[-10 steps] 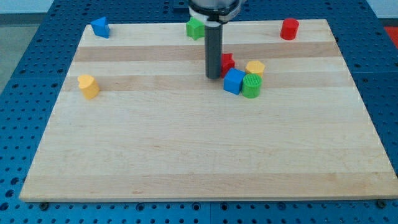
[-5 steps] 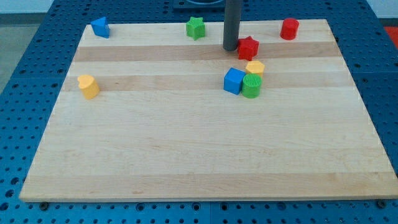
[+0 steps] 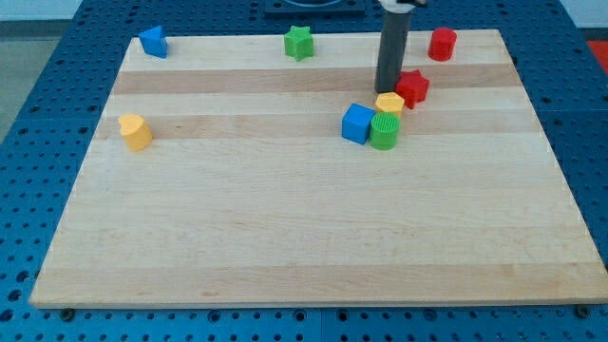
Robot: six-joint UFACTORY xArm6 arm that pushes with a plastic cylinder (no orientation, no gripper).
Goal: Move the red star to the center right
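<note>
Right now the wooden board [image 3: 285, 237] carries my rod, which has no claw to open or close; my tip [image 3: 388, 89] sits just left of the red star [image 3: 412, 88], far right of centre, beside a yellow block [image 3: 389, 103], blue cube [image 3: 357, 123] and green cylinder [image 3: 385, 132].

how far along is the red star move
Partly done. The red star has slid toward the view's right over the last second and now sits right of the yellow block. In hand: my tip stands just left of the star, touching or nearly so. Left: the star is still in the board's upper part, short of the centre right.
</note>
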